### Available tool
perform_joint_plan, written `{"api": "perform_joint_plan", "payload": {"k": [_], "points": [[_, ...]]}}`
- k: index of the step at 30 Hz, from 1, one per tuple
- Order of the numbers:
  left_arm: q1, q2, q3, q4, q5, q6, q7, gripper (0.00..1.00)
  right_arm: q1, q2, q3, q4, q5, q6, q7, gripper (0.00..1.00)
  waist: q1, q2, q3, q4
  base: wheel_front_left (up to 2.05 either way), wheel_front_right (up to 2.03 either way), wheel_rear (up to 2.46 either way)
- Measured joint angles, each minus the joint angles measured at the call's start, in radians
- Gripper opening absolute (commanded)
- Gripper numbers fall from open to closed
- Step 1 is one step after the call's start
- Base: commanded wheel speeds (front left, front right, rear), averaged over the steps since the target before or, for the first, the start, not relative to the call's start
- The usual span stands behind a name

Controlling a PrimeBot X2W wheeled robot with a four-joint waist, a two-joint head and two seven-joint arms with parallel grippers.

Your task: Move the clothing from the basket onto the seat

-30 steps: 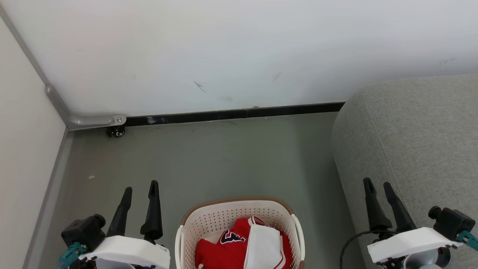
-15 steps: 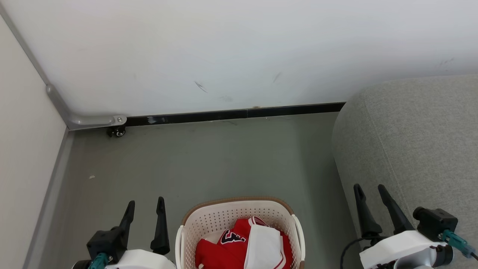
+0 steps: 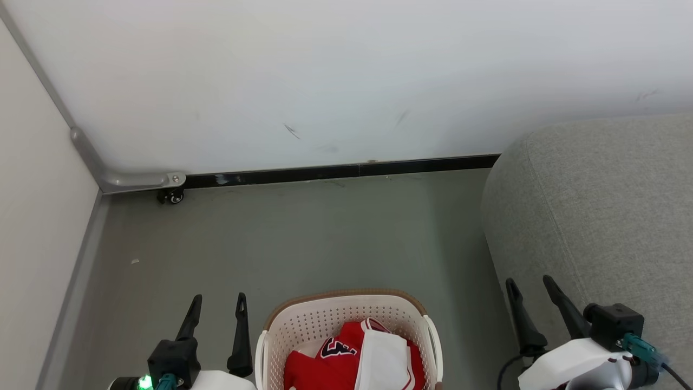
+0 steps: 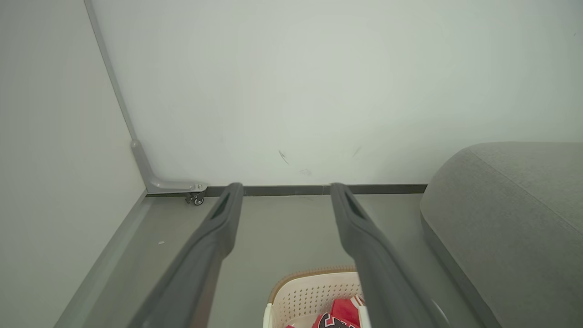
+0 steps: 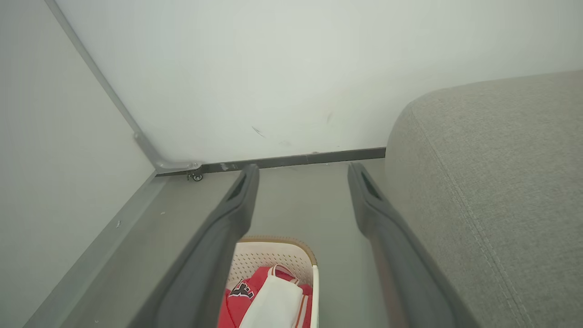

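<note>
Clothing of red mesh with white panels and a dark navy logo [image 3: 346, 360] lay bundled inside the cream-white perforated plastic basket with a brown rim [image 3: 325, 317]. The basket stood on the grey-green floor [image 3: 303, 238] at the bottom centre of my head view. A white panel lay folded over the red fabric, with the logo just to its left. On the robot's right, the large grey woven-fabric seat with a rounded corner [image 3: 606, 206] stood near the basket, and a strip of floor lay between them. The left gripper [image 3: 219, 296] hung just beside the basket's left wall, its two long dark fingers spread apart and holding nothing. The right gripper [image 3: 528, 280] showed against the seat's near edge, its fingers likewise parted and empty. Through each wrist camera I looked between the parted fingers toward the white wall [image 3: 325, 81] and its black skirting strip [image 3: 335, 172], with the basket low in the frame.
</note>
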Motion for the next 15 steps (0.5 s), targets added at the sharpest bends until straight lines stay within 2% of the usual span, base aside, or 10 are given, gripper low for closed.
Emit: {"api": "perform_joint_plan", "payload": {"k": [15], "points": [[-0.001,-0.002,0.003,0.001,0.000,0.001,0.000,1.00,0.000,0.007,-0.024,-0.003,0.000,0.000,0.039,1.00,-0.0001,0.0000,-0.003,0.001,0.00,0.00,0.00]]}}
